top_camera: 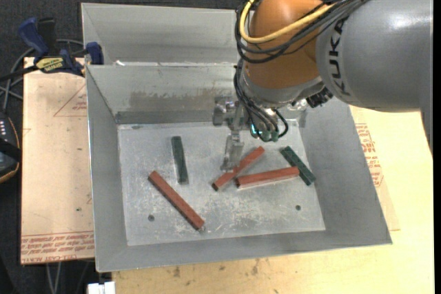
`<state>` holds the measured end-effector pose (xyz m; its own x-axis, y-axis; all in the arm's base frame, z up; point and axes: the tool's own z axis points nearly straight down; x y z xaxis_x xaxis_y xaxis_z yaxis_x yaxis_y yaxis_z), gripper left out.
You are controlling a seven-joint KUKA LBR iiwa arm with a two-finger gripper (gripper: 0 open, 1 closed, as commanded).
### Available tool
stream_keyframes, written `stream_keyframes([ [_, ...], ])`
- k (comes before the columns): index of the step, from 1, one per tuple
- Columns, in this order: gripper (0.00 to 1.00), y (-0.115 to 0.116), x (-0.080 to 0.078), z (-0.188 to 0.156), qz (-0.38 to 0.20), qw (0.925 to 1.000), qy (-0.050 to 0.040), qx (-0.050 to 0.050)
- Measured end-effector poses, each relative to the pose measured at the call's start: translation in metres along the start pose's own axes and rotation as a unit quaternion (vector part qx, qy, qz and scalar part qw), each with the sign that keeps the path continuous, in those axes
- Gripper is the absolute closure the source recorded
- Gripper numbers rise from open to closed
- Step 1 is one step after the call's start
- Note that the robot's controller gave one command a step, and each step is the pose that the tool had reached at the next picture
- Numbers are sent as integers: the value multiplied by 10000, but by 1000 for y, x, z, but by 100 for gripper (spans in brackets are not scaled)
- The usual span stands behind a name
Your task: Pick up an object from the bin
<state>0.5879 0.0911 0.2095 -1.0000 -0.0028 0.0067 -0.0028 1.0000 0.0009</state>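
Note:
My gripper point(230, 160) reaches down under the arm's wrist at the middle of the bin. Its tip is at the upper left side of a short red-brown stick point(245, 162) that lies slanted on the bin floor. A second red-brown stick point(267, 178) lies nearly level just below and to the right, touching the first. To the right of both lies a dark green stick point(298, 165), slanted. Nothing can be seen held in the gripper.
Left of the gripper a dark green stick point(179, 159) lies almost upright in the view. A longer red-brown stick point(176, 200) lies slanted at the lower left of the floor. The bin's sloped walls rise on all sides, and the arm covers the back right.

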Motion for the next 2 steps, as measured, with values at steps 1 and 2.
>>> stream_keyframes([
  [1,0,-83,51,64,-1017,9948,-9,13],
  [2,0,-93,17,139,-1692,9856,-30,2],
])
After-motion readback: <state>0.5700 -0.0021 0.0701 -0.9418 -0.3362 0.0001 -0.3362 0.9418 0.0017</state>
